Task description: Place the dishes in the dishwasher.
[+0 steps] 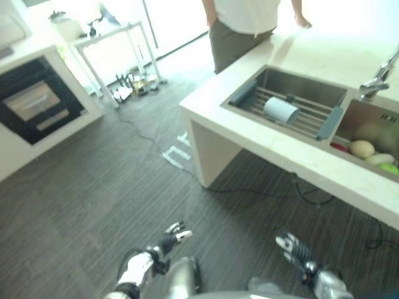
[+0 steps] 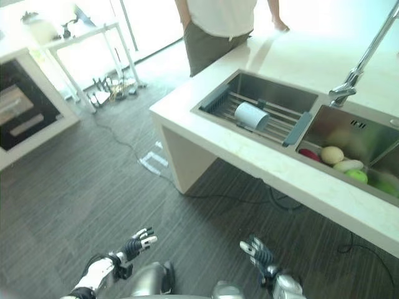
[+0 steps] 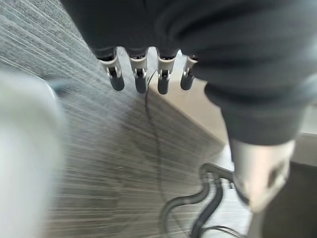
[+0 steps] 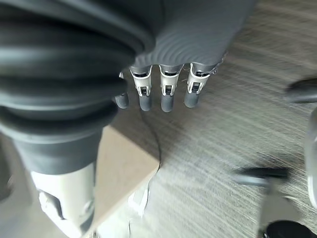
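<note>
A white cup (image 1: 280, 110) lies on its side on the roll-up rack (image 1: 299, 118) over the left sink basin, set in the white counter (image 1: 262, 149) ahead and to the right. A dark-fronted appliance (image 1: 34, 103) sits in a white cabinet at the far left. My left hand (image 1: 171, 238) and right hand (image 1: 293, 248) hang low over the dark floor, well short of the counter. Both are open and empty, and each wrist view shows straight fingers (image 3: 141, 74) (image 4: 166, 91) with nothing between them.
A person (image 1: 243, 25) stands at the far side of the counter, one hand resting on it. A faucet (image 1: 376, 84) rises between the basins. The right basin (image 2: 349, 134) holds fruit and vegetables. A white side table (image 1: 106, 43) stands at the back left.
</note>
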